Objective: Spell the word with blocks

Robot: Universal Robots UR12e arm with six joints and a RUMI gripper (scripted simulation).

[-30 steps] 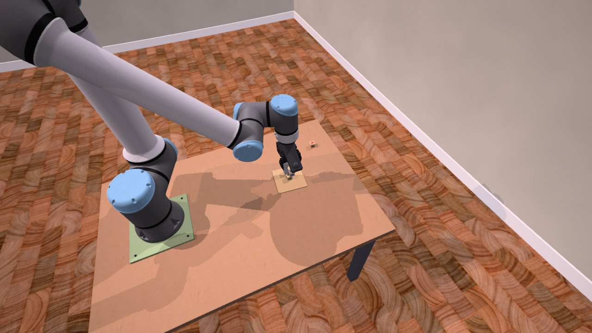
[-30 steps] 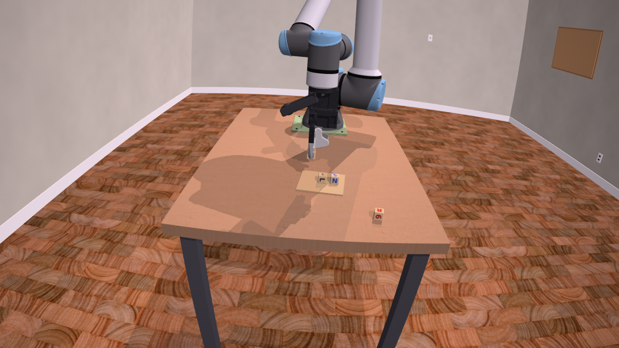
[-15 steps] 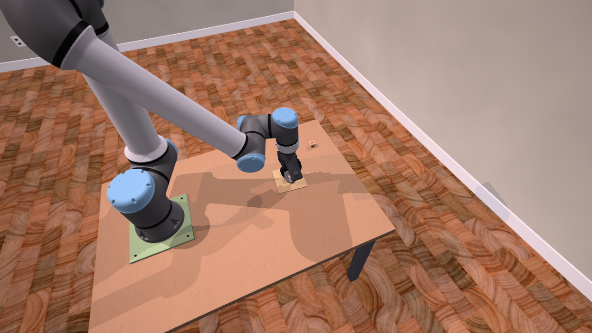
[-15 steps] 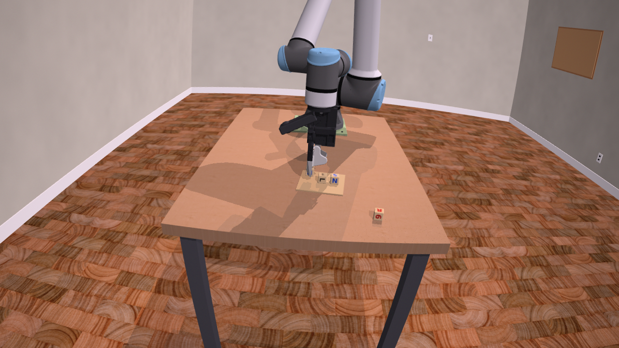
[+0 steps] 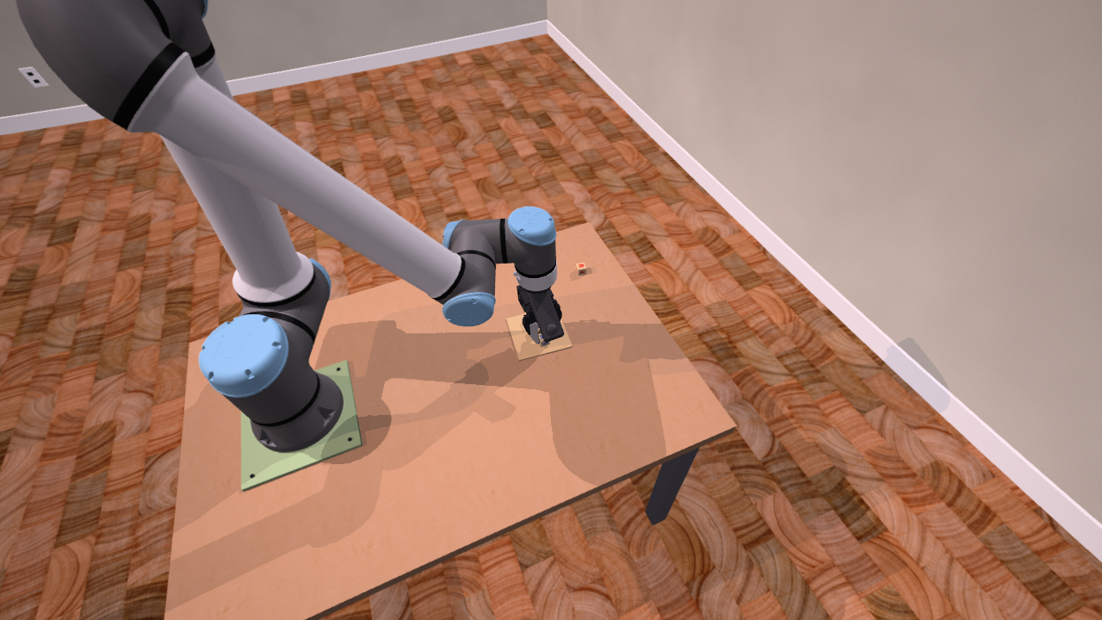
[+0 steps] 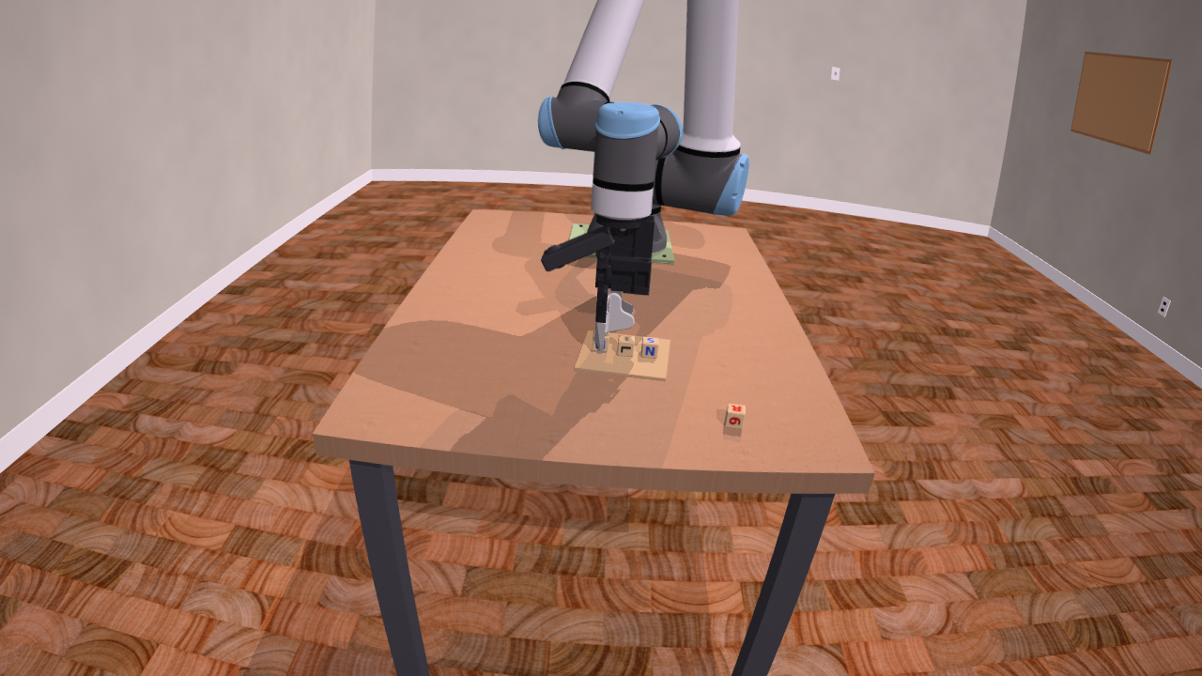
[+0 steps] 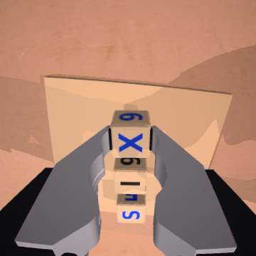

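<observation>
The small tan wooden cube with a blue X on its top face (image 7: pixel 131 142) is pinched between the two grey fingers of the gripper (image 7: pixel 130 144), low over the pale square mat (image 7: pixel 71 107) at one end of a short row. In the wrist view it lines up with the wooden block showing a black I (image 7: pixel 130 183) and, beyond that, the wooden block showing a blue S (image 7: pixel 131 214), both resting on the mat and close together. Whether the X block already touches the mat cannot be told; from the exterior view the fingertips reach down to mat level beside the I block (image 6: pixel 624 345).

The fourth wooden cube with red markings (image 6: pixel 733 418) sits on the light brown table top (image 6: pixel 470 394), well apart from the mat, so that condition looks met.

By my reading, two letters are placed and the third is at its slot. What remains is to set the X block down, release it, and back the arm away without nudging the row.
</observation>
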